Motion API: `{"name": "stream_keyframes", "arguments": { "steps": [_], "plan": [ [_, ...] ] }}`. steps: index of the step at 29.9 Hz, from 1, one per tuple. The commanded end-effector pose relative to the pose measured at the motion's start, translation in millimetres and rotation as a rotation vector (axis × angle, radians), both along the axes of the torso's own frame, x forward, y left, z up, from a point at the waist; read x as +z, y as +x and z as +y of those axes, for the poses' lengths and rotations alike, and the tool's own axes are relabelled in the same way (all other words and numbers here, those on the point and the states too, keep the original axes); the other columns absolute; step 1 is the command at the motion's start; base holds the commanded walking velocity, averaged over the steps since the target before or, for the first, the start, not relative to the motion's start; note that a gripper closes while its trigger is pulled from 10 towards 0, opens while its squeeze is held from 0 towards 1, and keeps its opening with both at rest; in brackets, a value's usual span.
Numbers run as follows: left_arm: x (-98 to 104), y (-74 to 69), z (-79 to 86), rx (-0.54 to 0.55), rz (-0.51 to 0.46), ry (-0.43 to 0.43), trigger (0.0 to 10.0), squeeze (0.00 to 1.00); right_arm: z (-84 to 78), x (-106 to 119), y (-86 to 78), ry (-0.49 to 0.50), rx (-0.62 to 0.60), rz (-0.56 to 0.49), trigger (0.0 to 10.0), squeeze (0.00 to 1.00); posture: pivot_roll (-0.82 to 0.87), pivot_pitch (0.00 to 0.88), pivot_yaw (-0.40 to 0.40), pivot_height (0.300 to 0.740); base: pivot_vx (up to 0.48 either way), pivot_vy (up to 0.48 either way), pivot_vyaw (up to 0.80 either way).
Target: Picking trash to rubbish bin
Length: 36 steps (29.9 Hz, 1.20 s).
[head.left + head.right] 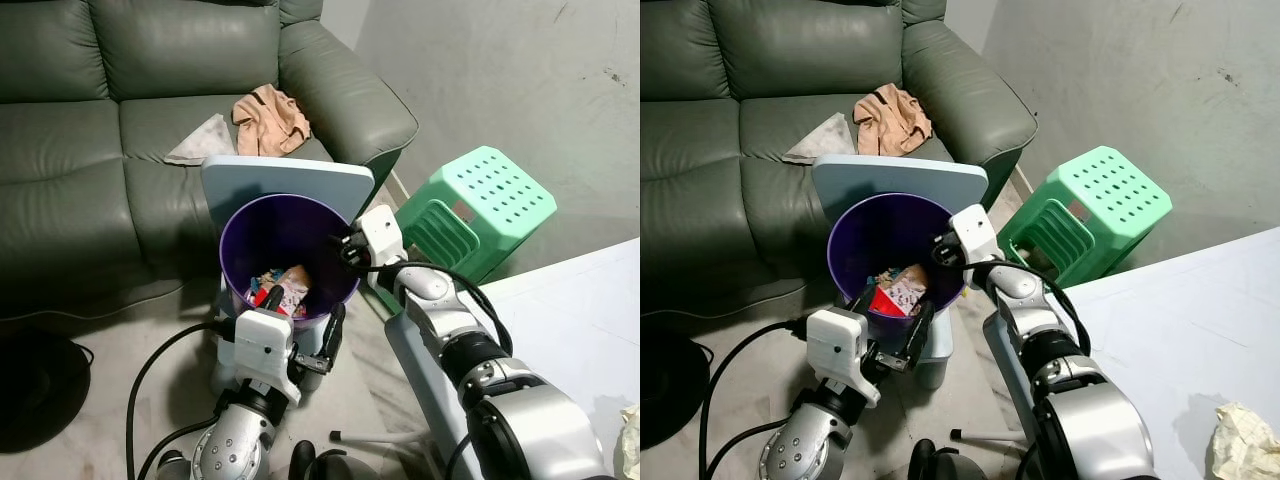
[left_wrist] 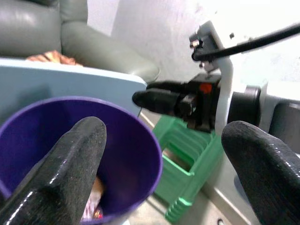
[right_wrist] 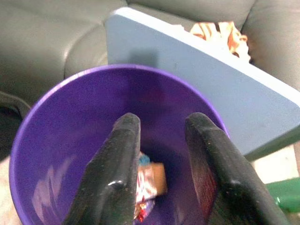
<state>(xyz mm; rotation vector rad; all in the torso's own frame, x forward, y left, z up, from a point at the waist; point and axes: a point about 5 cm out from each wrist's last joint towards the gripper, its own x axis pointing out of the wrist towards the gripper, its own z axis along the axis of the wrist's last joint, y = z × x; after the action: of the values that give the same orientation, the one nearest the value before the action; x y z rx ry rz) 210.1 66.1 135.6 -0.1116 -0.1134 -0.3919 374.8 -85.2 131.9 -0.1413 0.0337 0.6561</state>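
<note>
A purple rubbish bin (image 1: 240,250) stands on a small light blue chair in front of the sofa, the chair's backrest behind it. Colourful wrappers (image 1: 282,290) lie at its bottom. My right gripper (image 1: 340,250) hovers over the bin's right rim, pointing inward. Its fingers (image 3: 124,159) are open with nothing between them, and the wrappers (image 3: 151,180) show through the gap. My left gripper (image 1: 306,304) sits low at the bin's near side, its fingers (image 2: 70,159) spread wide and empty.
A green leather sofa (image 1: 80,150) holds a tan cloth (image 1: 268,118) and a grey rag (image 1: 200,140). To the right of the bin stands a green plastic stool (image 1: 478,205). On the white table (image 1: 1180,330) lies a crumpled paper (image 1: 1245,440). Black cables (image 1: 150,370) hang from my arms.
</note>
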Motion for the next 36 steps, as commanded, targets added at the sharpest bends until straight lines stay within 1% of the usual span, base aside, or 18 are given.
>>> {"name": "stream_keyframes", "arguments": {
  "steps": [1,6,8,9,13,15,16,17,18,20,22,24,26,28,33,34,35,36],
  "plan": [
    [-3,-0.2,-4.2,-0.007,0.019,-0.014,10.0,0.00,-7.2,2,0.6,0.035,-0.006,-0.009,10.0,1.00,0.15,0.224,-0.252,0.740,0.000,0.000,0.00],
    [0,11.0,0.8,-0.003,-0.008,0.000,10.0,0.00,-11.5,10,-0.2,0.119,0.017,-0.053,10.0,1.00,0.15,0.191,-0.239,0.740,0.000,0.000,0.00],
    [1,16.8,3.7,0.004,-0.022,0.011,10.0,0.00,-16.6,14,-0.4,0.157,0.006,-0.087,10.0,1.00,0.15,0.180,-0.234,0.740,0.000,0.000,0.00],
    [3,24.6,8.2,0.013,-0.041,0.027,10.0,0.00,-23.5,16,-1.2,0.193,-0.014,-0.111,10.0,1.00,0.14,0.152,-0.221,0.740,0.000,0.000,0.00],
    [5,35.3,14.0,0.026,-0.053,0.021,10.0,0.00,-34.7,17,-1.9,0.258,-0.074,-0.125,10.0,1.00,0.14,0.111,-0.206,0.740,0.000,0.000,0.00],
    [9,46.3,21.2,0.057,-0.075,0.034,10.0,0.00,-51.3,15,-3.7,0.298,-0.161,-0.146,10.0,1.00,0.13,0.075,-0.191,0.740,0.000,0.000,0.00],
    [12,56.5,29.1,0.099,-0.085,0.045,10.0,0.00,-66.2,15,-6.6,0.338,-0.235,-0.171,10.0,1.00,0.12,0.054,-0.182,0.740,0.000,0.000,0.00],
    [12,56.5,29.1,0.099,-0.085,0.045,10.0,0.00,-66.2,15,-6.6,0.338,-0.235,-0.171,10.0,1.00,0.12,0.054,-0.182,0.740,0.000,0.000,0.00],
    [13,62.2,34.0,0.123,-0.088,0.039,10.0,0.00,-73.9,14,-9.5,0.363,-0.264,-0.189,10.0,1.00,0.12,0.054,-0.182,0.740,0.000,0.000,0.00],
    [14,74.9,47.2,0.188,-0.082,0.035,10.0,0.00,-87.3,11,-15.9,0.370,-0.345,-0.217,10.0,1.00,0.10,0.021,-0.161,0.740,0.000,0.000,0.00],
    [14,79.9,52.3,0.214,-0.076,0.042,10.0,0.00,-90.8,10,-18.1,0.365,-0.372,-0.226,10.0,1.00,0.10,0.011,-0.156,0.740,0.000,0.000,0.00],
    [13,91.4,65.8,0.267,-0.047,0.032,10.0,0.00,-97.4,8,-24.9,0.381,-0.412,-0.249,10.0,1.00,0.07,0.000,-0.135,0.740,0.000,0.000,0.00],
    [15,97.7,72.5,0.274,-0.050,0.045,10.0,0.00,-99.3,8,-30.9,0.399,-0.415,-0.268,10.0,1.00,0.06,0.000,-0.124,0.740,0.000,0.000,0.00],
    [15,100.6,75.7,0.283,-0.054,0.061,10.0,0.00,-100.4,8,-33.5,0.390,-0.428,-0.280,10.0,1.00,0.05,0.000,-0.115,0.740,0.000,0.000,0.00],
    [19,116.9,94.5,0.326,-0.059,0.067,10.0,0.00,-104.5,7,-51.6,0.366,-0.486,-0.325,10.0,1.00,0.02,0.000,-0.088,0.740,0.000,0.000,0.00],
    [19,118.0,96.1,0.330,-0.059,0.074,10.0,0.00,-104.1,7,-54.2,0.369,-0.485,-0.329,10.0,0.82,0.02,0.000,-0.085,0.740,0.000,0.000,0.00],
    [19,118.8,97.1,0.332,-0.059,0.078,10.0,0.00,-103.7,7,-56.0,0.371,-0.485,-0.331,10.0,0.82,0.01,0.000,-0.083,0.740,0.000,0.000,0.00],
    [18,119.8,99.9,0.338,-0.054,0.076,10.0,0.00,-102.3,5,-60.5,0.371,-0.488,-0.331,10.0,0.00,0.01,0.000,-0.077,0.740,0.000,0.000,0.00]
  ]
}}
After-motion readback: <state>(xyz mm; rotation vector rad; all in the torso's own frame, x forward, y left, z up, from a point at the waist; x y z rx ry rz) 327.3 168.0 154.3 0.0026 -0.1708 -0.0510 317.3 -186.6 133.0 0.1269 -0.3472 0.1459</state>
